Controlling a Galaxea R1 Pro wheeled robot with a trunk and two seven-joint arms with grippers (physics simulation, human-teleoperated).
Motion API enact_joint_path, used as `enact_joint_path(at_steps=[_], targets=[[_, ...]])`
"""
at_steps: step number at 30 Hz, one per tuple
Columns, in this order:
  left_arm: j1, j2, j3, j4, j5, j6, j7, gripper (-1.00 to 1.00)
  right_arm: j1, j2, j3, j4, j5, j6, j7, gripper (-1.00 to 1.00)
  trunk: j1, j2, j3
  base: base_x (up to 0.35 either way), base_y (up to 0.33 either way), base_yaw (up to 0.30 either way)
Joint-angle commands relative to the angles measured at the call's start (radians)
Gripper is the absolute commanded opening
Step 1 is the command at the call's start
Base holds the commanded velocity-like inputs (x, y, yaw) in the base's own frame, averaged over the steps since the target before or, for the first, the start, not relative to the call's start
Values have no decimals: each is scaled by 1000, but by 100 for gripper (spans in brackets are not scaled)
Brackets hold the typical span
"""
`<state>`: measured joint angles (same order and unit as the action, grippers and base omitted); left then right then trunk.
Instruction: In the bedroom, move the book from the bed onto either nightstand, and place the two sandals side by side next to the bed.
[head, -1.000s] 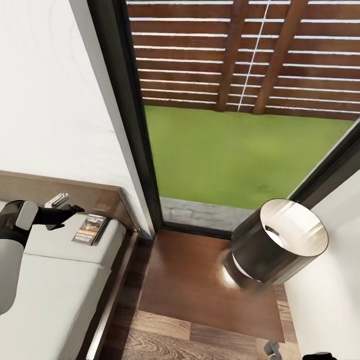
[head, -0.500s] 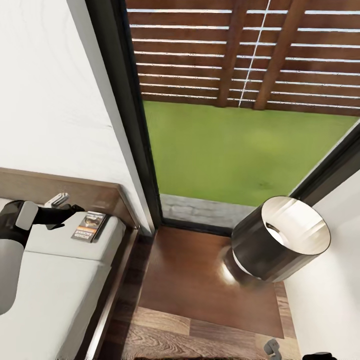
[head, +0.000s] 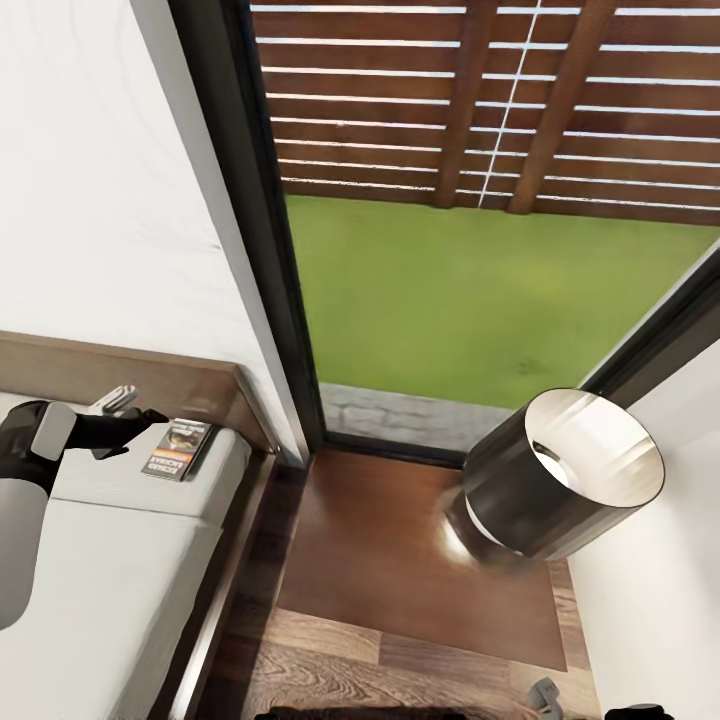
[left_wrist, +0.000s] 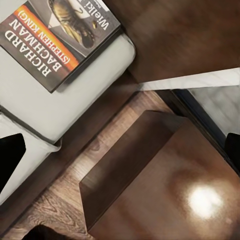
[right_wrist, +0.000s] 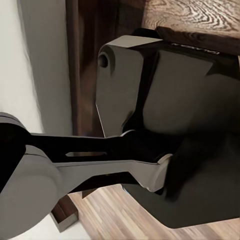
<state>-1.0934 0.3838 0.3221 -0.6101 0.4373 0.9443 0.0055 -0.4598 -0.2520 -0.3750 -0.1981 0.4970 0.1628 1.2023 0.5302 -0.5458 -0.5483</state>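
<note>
The book lies flat on the off-white mattress of the bed, in the corner by the headboard; its cover reads "RICHARD" in the left wrist view. My left gripper hovers just beside the book, over the mattress, open, with nothing between its fingers; the dark fingertips sit at the frame's edges. The nightstand stands between bed and wall, its glossy top partly bare. A small piece of my right gripper shows low near the floor. The sandals are out of view.
A dark cylindrical lamp stands on the nightstand's right half. Behind is the tall black-framed window onto grass and a wooden fence. Wood-plank floor runs in front of the nightstand. The right wrist view looks at my own grey body parts.
The whole head picture has shifted slightly, so the camera moved. My left gripper keeps its open pose beside the book. The book has not been touched.
</note>
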Motion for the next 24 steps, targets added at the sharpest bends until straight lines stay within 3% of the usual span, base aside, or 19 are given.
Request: enact_joint_path(at_steps=[1, 24], targets=[[-1, 0, 3, 0, 1, 5, 1, 100, 0, 0, -8, -1, 6, 11, 6, 100, 0, -1, -1, 0, 0, 0], [-1, -1, 3, 0, 1, 5, 1, 100, 0, 0, -8, 0, 6, 10, 6, 100, 0, -1, -27, 0, 0, 0]])
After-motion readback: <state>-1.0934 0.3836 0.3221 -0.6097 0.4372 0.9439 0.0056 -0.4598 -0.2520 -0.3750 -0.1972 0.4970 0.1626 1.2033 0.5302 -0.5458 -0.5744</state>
